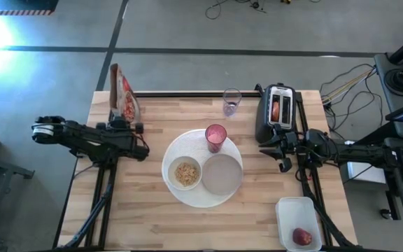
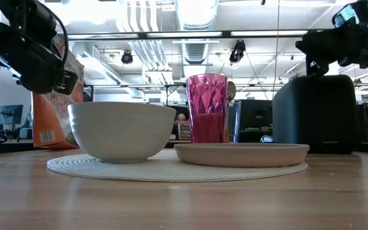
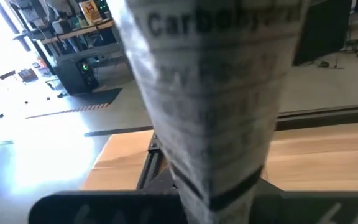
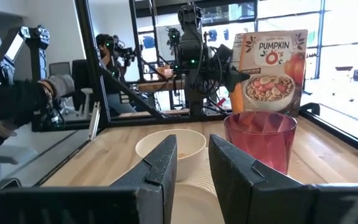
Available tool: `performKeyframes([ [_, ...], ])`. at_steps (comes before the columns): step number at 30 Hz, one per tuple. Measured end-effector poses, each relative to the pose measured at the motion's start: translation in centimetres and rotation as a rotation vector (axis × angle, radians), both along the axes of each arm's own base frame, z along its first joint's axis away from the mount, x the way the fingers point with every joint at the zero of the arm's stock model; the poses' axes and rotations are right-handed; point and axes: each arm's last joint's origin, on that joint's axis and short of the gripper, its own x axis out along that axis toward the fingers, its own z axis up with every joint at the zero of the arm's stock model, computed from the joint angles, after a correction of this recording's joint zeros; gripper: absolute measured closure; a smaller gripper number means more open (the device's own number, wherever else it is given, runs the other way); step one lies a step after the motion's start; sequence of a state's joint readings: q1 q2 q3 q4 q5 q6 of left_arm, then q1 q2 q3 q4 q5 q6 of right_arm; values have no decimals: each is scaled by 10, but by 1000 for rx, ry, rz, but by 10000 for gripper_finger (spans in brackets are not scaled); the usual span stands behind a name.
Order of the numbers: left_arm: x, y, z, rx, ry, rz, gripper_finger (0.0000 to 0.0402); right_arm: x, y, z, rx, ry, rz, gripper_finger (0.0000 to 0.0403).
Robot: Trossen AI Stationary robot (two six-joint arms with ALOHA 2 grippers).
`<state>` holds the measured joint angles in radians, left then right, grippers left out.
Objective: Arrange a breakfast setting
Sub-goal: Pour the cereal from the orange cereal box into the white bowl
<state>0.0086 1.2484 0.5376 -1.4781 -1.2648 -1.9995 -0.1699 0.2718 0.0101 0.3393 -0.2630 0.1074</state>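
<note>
A large round white placemat (image 1: 187,199) lies mid-table. On it are a white bowl (image 1: 186,173) of cereal and a small grey plate (image 1: 222,173). A pink tumbler (image 1: 215,136) stands at the white placemat's far rim. A cereal box (image 1: 123,94) stands at the far left. My left gripper (image 1: 128,124) is right beside it, and the box's side panel (image 3: 210,93) fills the left wrist view and hides the fingers. My right gripper (image 4: 194,168) is open and empty by the toaster (image 1: 277,112), pointing toward the tumbler (image 4: 260,140). My left gripper stands against the cereal box's narrow side (image 4: 236,81), high on the box, but I cannot tell whether it touches it. The box itself hides the fingers in the left wrist view.
A clear glass (image 1: 231,101) stands at the far edge. The black toaster has something reddish in one slot (image 1: 276,108). A clear container (image 1: 298,222) at the near right corner holds a red apple (image 1: 301,236). Bare wood lies along the near left of the table.
</note>
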Motion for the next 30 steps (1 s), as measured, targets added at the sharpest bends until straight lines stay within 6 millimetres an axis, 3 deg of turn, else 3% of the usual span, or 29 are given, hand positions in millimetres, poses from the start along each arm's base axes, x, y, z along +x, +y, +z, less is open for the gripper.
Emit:
performKeyframes([
  [10, 2, 0, -3, -16, -44, 11, 401, 0, 0, 0, 5, -1, 0, 319],
  [16, 2, -1, -3, -69, 25, 15, 396, 0, 0, 0, -1, -1, 0, 319],
  [30, 16, -4, 1, -188, -21, 31, 276, 0, 0, 0, 2, 0, 0, 319],
])
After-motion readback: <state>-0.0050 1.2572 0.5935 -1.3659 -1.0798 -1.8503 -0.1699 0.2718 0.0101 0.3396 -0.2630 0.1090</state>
